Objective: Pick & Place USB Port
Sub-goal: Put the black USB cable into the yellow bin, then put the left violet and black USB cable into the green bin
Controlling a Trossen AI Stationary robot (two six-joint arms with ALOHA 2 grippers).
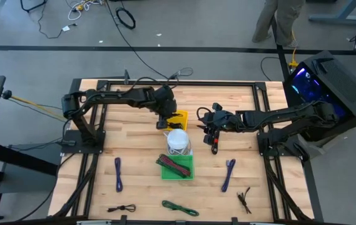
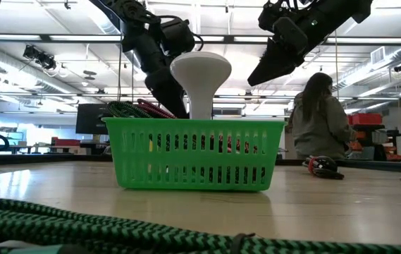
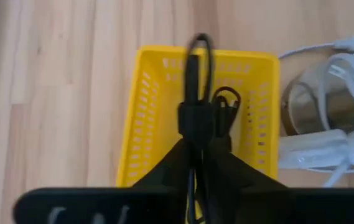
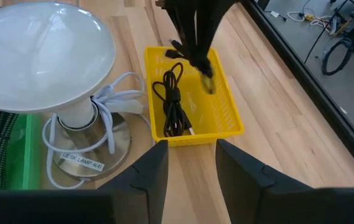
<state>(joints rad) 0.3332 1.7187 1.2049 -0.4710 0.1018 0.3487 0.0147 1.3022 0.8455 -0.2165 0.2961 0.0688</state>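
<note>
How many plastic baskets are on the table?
2. A yellow basket sits under the left gripper, behind the white lamp; a green basket sits in front of the lamp, holding straps.

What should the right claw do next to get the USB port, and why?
Probably swing back over the USB port and lower onto it. The right claw is open, empty and raised, and the port lies on the table a little to one side of it, not beneath it. The left claw is busy over the yellow basket.
</note>
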